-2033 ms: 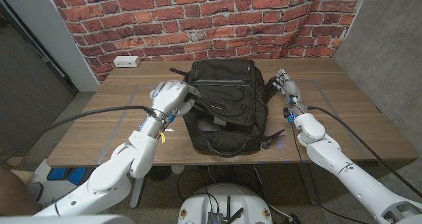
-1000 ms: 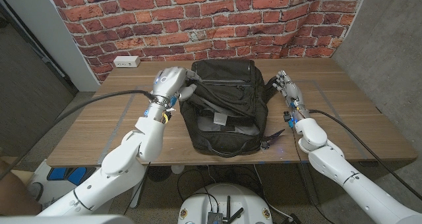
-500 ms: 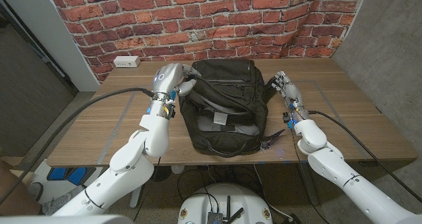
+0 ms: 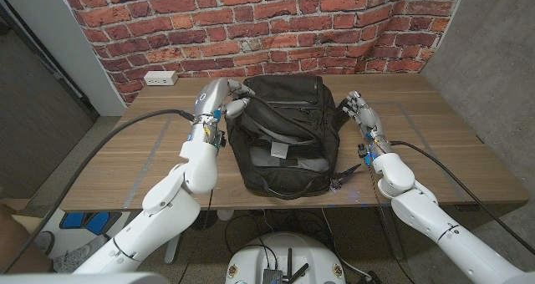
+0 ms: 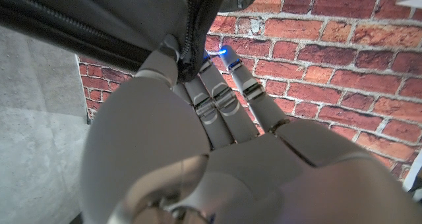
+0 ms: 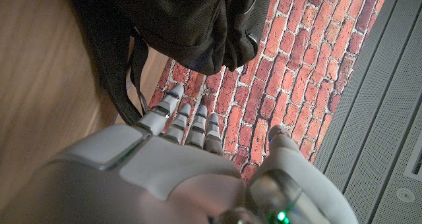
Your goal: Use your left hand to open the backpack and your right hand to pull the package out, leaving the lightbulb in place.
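A black backpack (image 4: 288,125) lies on the wooden table (image 4: 451,142), its front flap lifted so the inside shows. A grey-white package (image 4: 280,154) is visible in the opening. My left hand (image 4: 221,96) grips the flap's zipped edge (image 5: 188,33) at the bag's far left corner and holds it up. My right hand (image 4: 361,110) stands beside the bag's right side, fingers apart, holding nothing. In the right wrist view my right hand (image 6: 178,158) faces the backpack (image 6: 191,26) and its strap. No lightbulb can be made out.
A red brick wall (image 4: 251,25) rises right behind the table. A white power outlet box (image 4: 159,78) sits at the table's far left. A black buckle and strap end (image 4: 347,177) lie to the right of the bag's near corner.
My left hand has moved away from me and up, pulling the flap further open and widening the opening. My right hand has barely shifted.
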Robot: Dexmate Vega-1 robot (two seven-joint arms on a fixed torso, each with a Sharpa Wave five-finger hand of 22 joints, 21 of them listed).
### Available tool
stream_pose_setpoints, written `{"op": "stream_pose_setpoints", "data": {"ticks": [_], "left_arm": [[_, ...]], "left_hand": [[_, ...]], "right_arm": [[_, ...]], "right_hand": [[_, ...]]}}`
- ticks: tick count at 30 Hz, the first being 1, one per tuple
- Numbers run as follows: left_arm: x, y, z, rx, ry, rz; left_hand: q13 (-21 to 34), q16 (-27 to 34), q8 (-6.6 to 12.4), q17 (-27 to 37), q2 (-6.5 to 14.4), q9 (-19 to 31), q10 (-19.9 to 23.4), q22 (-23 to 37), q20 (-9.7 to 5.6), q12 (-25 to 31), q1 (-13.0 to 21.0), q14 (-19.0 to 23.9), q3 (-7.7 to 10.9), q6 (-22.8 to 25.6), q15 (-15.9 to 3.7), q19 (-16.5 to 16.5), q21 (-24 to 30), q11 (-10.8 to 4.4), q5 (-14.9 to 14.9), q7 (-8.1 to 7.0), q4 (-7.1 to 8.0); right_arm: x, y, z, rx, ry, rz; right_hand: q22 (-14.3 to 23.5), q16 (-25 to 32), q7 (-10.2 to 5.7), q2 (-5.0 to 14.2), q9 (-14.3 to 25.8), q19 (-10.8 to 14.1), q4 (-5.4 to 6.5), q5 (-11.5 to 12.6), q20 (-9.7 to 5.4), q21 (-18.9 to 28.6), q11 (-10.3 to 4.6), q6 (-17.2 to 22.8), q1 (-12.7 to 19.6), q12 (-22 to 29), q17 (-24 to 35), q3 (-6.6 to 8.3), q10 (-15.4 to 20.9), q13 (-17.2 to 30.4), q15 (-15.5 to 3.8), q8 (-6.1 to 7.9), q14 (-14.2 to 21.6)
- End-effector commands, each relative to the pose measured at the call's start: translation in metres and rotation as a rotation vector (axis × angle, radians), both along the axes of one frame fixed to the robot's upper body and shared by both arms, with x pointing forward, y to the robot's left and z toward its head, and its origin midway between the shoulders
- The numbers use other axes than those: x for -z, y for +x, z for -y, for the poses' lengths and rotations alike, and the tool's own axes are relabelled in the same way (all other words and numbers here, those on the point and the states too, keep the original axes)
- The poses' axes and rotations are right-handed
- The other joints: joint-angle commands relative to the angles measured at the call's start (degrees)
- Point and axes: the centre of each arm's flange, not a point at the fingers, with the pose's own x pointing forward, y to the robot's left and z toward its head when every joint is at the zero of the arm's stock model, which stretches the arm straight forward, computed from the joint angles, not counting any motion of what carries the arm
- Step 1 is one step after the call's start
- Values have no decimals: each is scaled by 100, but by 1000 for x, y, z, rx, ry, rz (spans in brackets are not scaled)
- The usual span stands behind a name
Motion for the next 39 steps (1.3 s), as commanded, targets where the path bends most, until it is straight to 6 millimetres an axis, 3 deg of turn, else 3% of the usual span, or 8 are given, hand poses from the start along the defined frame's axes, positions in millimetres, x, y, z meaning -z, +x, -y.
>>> {"op": "stream_pose_setpoints", "data": {"ticks": [1, 39], "left_arm": [[-9, 13, 1, 105, -107, -115], [-53, 40, 12, 277, -156, -201]], "left_hand": [[11, 30, -31, 12, 43, -1, 93, 14, -609, 38, 41, 69, 39, 20, -21, 79, 52, -4, 48, 45, -20], [19, -28, -95, -3, 28, 13, 115, 3, -606, 18, 73, 149, 50, 0, -20, 126, 43, 35, 54, 94, -11]], "right_arm": [[1, -9, 0, 15, -28, 3], [-3, -24, -2, 34, -104, 28]], "right_hand": [[12, 42, 5, 254, 15, 25, -32, -28, -60, 11, -10, 43, 65, 26, 4, 26, 44, 17, -168, 6, 45], [12, 49, 7, 255, 16, 36, -64, -37, -67, 9, -21, 52, 93, 23, -7, 44, 55, 17, -172, 1, 52]]}}
